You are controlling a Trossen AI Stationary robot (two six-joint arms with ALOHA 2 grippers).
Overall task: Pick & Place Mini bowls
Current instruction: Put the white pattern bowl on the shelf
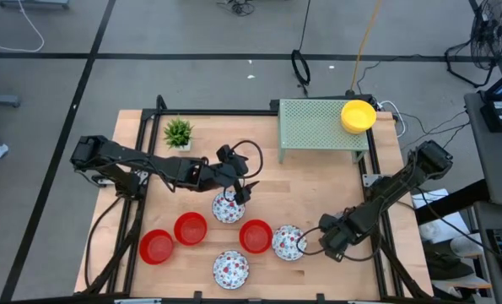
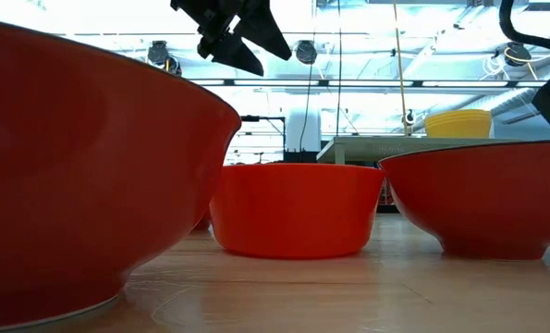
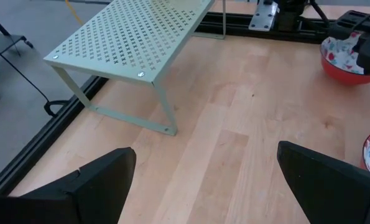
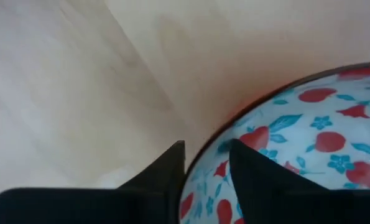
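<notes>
Several mini bowls stand on the wooden table: three red ones (image 1: 191, 228) (image 1: 156, 246) (image 1: 256, 236) and three white floral ones with red outsides (image 1: 228, 208) (image 1: 231, 268) (image 1: 288, 242). A yellow bowl (image 1: 358, 116) sits on the green perforated shelf (image 1: 318, 124) at the far edge. My left gripper (image 1: 239, 184) hovers open high over the bowls, touching nothing; its fingers (image 3: 97, 180) spread wide. My right gripper (image 1: 340, 236) is closing on the rightmost floral bowl. In the low view, red bowls (image 2: 293, 208) fill the foreground. My right gripper is about to grip the rightmost floral bowl by its rim (image 4: 203, 155) on the table's right side. One finger (image 4: 259, 180) is inside the bowl and the other (image 4: 166, 168) outside, not yet pinching the wall. The fingers point almost straight down. The bowl is still on the table.
A small green potted plant (image 1: 178, 132) stands at the far left of the table. Black frame rails (image 1: 141, 169) run along the table's sides. Bare wood lies between the shelf and the bowls (image 1: 318, 190).
</notes>
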